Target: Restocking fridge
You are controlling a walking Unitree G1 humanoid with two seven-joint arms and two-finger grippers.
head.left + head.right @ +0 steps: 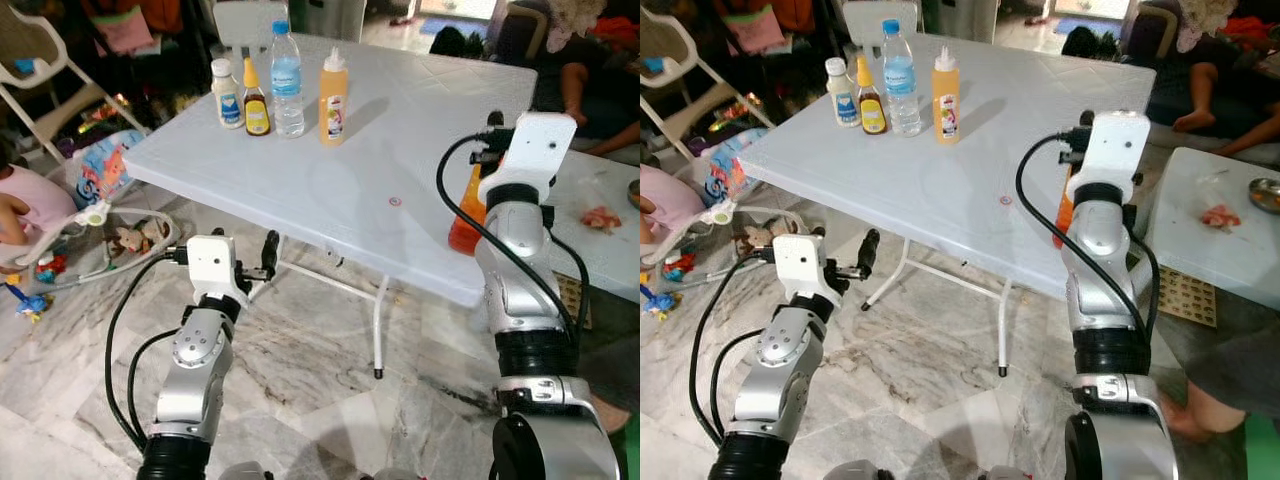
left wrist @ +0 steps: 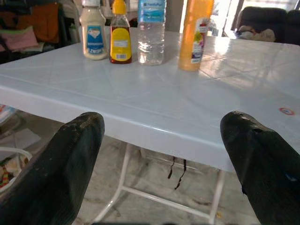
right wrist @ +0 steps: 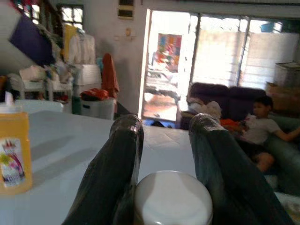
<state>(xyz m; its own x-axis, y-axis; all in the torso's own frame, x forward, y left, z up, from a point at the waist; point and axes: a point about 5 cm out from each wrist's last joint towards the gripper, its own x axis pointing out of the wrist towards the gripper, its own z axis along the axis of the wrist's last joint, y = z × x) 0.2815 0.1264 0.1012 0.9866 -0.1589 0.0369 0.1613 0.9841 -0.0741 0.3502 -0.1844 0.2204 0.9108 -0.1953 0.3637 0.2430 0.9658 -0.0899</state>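
Four bottles stand in a row at the far left of the white table (image 1: 400, 150): a white mayonnaise bottle (image 1: 227, 93), a brown sauce bottle (image 1: 256, 100) with a yellow cap, a clear water bottle (image 1: 287, 80) and a yellow-orange bottle (image 1: 333, 98). My right gripper (image 3: 164, 129) is shut on an orange bottle (image 1: 466, 215) at the table's right edge. Its white cap (image 3: 172, 197) sits between the fingers (image 3: 119, 164). My left gripper (image 2: 164, 124) hangs open just off the table's near edge, facing the row of bottles, with nothing in it.
A second white table (image 1: 600, 200) with food and a bowl stands to the right, with a person (image 1: 590, 90) seated behind it. A child (image 1: 20, 205) and toys (image 1: 130, 240) are on the marble floor at the left. Chairs stand behind the table.
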